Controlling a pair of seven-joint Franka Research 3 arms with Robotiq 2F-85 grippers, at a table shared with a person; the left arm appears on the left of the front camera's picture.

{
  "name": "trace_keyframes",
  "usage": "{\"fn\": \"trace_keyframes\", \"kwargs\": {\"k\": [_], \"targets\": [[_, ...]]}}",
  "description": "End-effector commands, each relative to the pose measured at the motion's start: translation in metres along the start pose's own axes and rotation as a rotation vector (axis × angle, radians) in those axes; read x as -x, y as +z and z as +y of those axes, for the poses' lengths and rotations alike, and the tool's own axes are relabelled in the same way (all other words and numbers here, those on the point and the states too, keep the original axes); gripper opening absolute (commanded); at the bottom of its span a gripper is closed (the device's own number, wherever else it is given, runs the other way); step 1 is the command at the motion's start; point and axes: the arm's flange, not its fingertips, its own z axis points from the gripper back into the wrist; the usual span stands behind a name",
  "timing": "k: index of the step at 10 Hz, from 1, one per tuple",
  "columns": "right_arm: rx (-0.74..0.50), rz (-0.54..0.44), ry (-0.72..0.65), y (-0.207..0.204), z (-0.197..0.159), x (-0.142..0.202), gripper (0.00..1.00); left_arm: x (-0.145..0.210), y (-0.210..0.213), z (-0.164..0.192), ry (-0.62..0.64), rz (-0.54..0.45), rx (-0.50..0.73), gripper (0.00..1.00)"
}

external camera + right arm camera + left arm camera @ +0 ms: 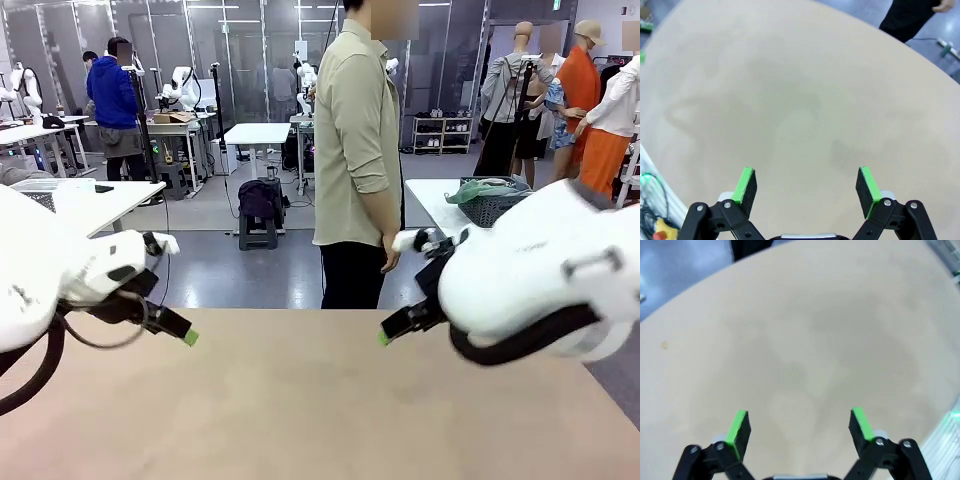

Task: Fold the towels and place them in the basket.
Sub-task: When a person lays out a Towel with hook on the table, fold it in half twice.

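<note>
- The left gripper (pixel 186 336) is held well above the table (pixel 300 410) at the left side, with its green-tipped fingers pointed toward the middle
- In the left wrist view, the left gripper (pixel 800 426) is seen with its jaws released and spread wide, with nothing between the green pads (pixel 738 426) but plain beige tabletop
- The right gripper (pixel 386 335) is held at the right side at about the same height, pointed back toward the middle, well apart from the left one
- In the right wrist view, the right gripper (pixel 807 184) is likewise seen with jaws released and wide apart, and nothing is grasped
- The basket (pixel 497 210), dark with lattice sides, is found on a white side table (pixel 430 195) at the far right, beyond the work table and partly hidden by the right arm
- A sea-green towel (pixel 478 189) is heaped in the top of the basket, unfolded and loose; whether other towels lie under it cannot be told
- A person (pixel 356 150) in a pale green shirt and dark trousers is seen standing at the far edge of the table, turned sideways, with one hand (pixel 391 262) hanging at the hip
</note>
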Motion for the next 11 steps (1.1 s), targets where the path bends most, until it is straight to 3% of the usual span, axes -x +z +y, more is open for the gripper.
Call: {"fn": "trace_keyframes", "kwargs": {"k": [1,4,5,7,9,11], "targets": [[-0.129,-0.069,-0.092,0.028,-0.039,0.002,1.0,0.0,0.018,0.047,0.099,-0.02,0.197,1.0],[-0.392,-0.219,-0.326,0.073,-0.071,0.021,1.0,0.01,0.051,0.071,0.211,-0.155,0.533,1.0],[-0.535,-0.258,-0.389,0.083,-0.077,0.029,1.0,0.017,0.059,0.077,0.237,-0.197,0.621,1.0],[-0.745,-0.31,-0.448,0.108,-0.083,0.046,1.0,0.036,0.074,0.087,0.307,-0.25,0.838,1.0],[-0.939,-0.33,-0.481,0.125,-0.089,0.06,1.0,0.052,0.084,0.095,0.365,-0.236,0.972,1.0],[-0.986,-0.264,-0.513,0.129,-0.09,0.071,1.0,0.062,0.09,0.098,0.386,-0.207,1.0,1.0]]}}
